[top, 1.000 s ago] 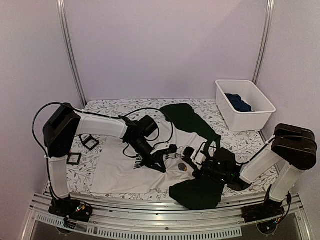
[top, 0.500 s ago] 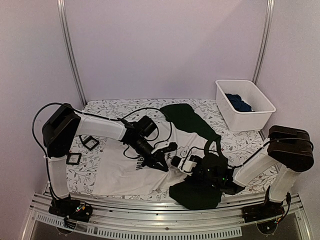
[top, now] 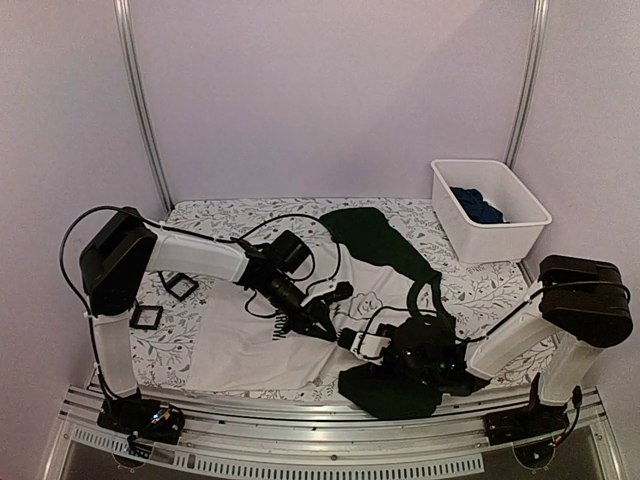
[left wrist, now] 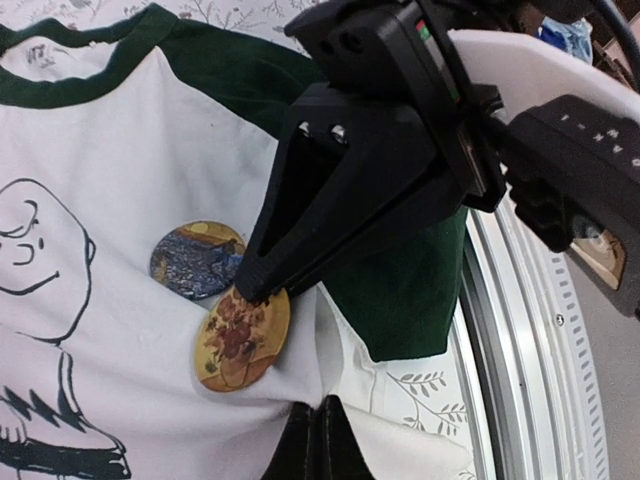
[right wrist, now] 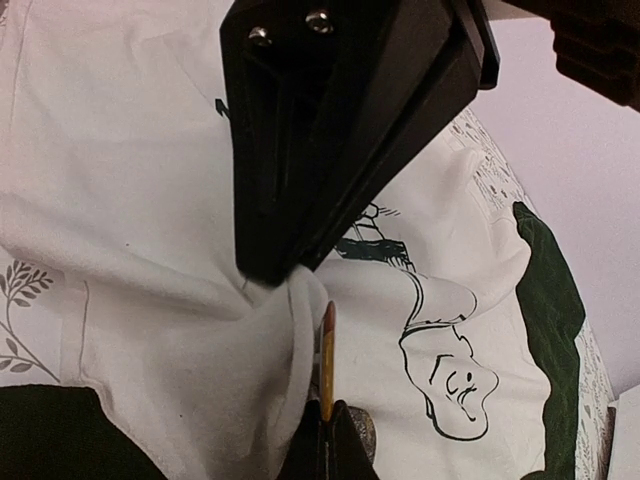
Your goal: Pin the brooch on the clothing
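The left gripper (right wrist: 270, 272) is clamped on a fold of the shirt (left wrist: 120, 180); the right gripper (left wrist: 262, 288) pinches the yellow brooch (left wrist: 240, 335) against the shirt, at 5 o'clock of a blue brooch (left wrist: 197, 260)

- T-shirt (top: 240, 345): white, dark green sleeves and collar, cartoon boy print; spread on the worktop (top: 200, 215), one fold pinched up
- sunflower brooch (left wrist: 242, 337): round, yellow; tilted against that fold
- blue brooch (left wrist: 197, 258): round; flat on the chest just beside it
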Controlling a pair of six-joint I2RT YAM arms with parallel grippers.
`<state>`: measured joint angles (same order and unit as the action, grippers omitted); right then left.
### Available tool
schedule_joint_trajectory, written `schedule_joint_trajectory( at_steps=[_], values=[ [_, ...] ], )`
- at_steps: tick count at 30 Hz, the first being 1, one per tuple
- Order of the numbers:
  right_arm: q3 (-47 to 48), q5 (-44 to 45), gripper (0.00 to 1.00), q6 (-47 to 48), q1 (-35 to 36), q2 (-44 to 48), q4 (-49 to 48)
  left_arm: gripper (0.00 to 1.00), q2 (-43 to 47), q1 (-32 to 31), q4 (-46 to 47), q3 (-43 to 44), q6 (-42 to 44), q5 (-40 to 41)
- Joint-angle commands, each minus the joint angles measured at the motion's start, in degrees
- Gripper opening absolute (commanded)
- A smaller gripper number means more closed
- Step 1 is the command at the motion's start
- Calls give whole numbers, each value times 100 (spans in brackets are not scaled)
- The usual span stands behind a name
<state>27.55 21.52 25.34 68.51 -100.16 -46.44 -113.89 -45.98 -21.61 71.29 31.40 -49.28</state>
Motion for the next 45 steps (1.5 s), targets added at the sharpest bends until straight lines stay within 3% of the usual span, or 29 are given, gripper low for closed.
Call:
schedule_joint_trajectory(
  at_steps=[1, 16, 20, 26, 30, 37, 41, 45],
  values=[
    [11, -146, 0, -248, 65, 169, 83, 0, 211, 62, 45, -71, 66, -40],
    [-139, -1507, 0, -1081, -28, 537, -333, 0, 176, 54, 44, -162, 373, 127],
    [-278, -2023, 0, -1692, -270, 656, -694, 0, 166, 30, 60, -193, 451, 256],
    [-264, -2087, 0, -2030, -406, 633, -596, 32, 220, 19, -108, -159, 551, 454],
    [-285, -2393, 0, -2297, -548, 601, -697, 42, 349, 14, -663, -5, 798, 654],
    [243, -2330, 0, -2596, -655, 244, 187, 48, 387, 82, -2587, 1015, 1456, 1062],
    [180, -2224, 0, -2870, -660, 16, -89, 48, 403, 136, -3893, 1564, 2392, 1321],
    [252, -2179, 0, -2870, -655, -148, -63, 48, 863, 185, -3740, 1253, 2654, 1407]
  ],
)
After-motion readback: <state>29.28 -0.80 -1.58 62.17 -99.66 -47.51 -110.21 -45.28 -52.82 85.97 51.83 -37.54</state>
